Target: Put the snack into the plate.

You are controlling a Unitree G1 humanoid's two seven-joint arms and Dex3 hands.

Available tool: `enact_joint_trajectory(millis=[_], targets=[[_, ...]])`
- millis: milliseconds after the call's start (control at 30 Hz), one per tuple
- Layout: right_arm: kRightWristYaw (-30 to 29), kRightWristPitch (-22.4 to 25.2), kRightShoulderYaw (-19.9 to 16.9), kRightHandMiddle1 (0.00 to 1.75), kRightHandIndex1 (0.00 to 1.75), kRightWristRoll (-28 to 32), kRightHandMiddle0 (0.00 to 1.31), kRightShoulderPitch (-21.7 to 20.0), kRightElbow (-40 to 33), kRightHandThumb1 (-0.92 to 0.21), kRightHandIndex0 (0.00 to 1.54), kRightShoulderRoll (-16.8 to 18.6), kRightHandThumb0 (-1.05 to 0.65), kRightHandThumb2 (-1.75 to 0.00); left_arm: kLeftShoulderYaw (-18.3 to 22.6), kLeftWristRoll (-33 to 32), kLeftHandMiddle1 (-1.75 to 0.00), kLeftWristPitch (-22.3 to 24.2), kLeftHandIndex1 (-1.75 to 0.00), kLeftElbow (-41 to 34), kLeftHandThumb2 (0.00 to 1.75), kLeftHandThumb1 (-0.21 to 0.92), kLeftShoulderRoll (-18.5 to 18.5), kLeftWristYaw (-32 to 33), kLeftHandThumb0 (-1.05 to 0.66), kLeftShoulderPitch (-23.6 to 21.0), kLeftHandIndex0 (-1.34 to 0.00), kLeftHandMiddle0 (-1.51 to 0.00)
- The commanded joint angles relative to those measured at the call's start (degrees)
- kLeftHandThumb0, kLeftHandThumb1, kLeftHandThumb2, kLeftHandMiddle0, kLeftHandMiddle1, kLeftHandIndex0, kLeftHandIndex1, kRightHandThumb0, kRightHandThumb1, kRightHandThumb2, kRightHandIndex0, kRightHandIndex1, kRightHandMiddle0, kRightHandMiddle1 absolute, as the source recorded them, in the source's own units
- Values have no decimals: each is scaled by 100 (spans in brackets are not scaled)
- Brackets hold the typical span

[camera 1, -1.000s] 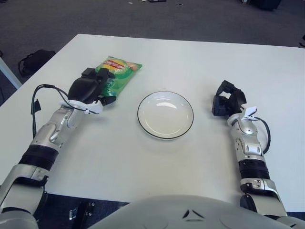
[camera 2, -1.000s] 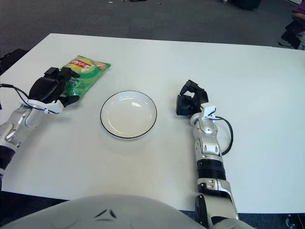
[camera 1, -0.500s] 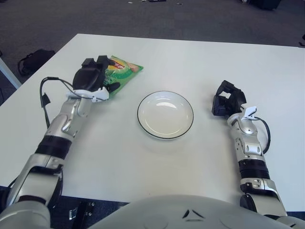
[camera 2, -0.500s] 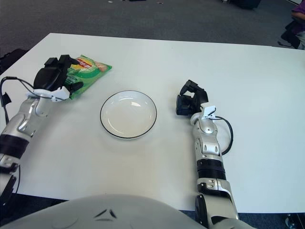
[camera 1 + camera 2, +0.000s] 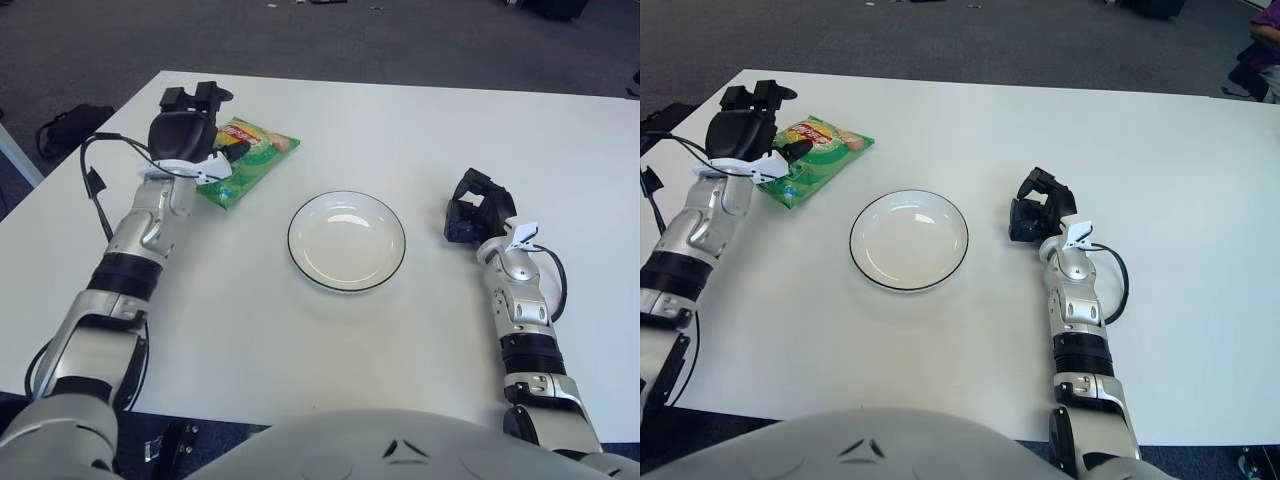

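Head stereo pair, downward over table [image 5: 300,320]

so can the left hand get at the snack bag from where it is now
Probably yes. The left hand shows right at the snack bag's left edge, one finger over it, with nothing between them. Whether it grips the bag already is unclear.

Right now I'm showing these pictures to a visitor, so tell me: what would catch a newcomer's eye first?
Probably the green snack bag, the only bright colour on the white table, lying at its far left with the left hand at the bag's left edge. Next, the white plate with its dark rim at mid-table, holding nothing. The right hand shows to the plate's right.
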Motion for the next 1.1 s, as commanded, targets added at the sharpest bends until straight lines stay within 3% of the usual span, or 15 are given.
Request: enact_joint_trajectory(millis=[0, 233, 433, 867, 1067], targets=[[8, 12, 18, 175, 175, 41, 80, 566, 405, -11, 134, 229, -58, -158, -98, 158, -110, 198, -106, 71, 82, 92, -106, 125, -79, -213, 0, -6], [43, 5, 15, 175, 175, 58, 80, 570, 401, -11, 133, 223, -58, -158, -233, 458, -111, 926, -102, -61, 86, 92, -411, 186, -84, -402, 0, -3], [40, 19, 4, 175, 175, 61, 80, 574, 375, -11, 134, 225, -58, -158, -359, 605, -98, 1390, -91, -71, 88, 92, -566, 17, -87, -554, 0, 0], [38, 17, -4, 175, 175, 69, 80, 601, 333, -11, 135, 222, -58, -158, -661, 586, -21, 2001, -51, -1, 90, 92, -681, -919, -103, -853, 0, 0], [13, 79, 9, 175, 175, 42, 80, 603, 303, -10, 133, 212, -58, -158, -722, 473, -3, 2162, -40, 76, 93, 92, -807, -1394, -105, -957, 0, 0]])
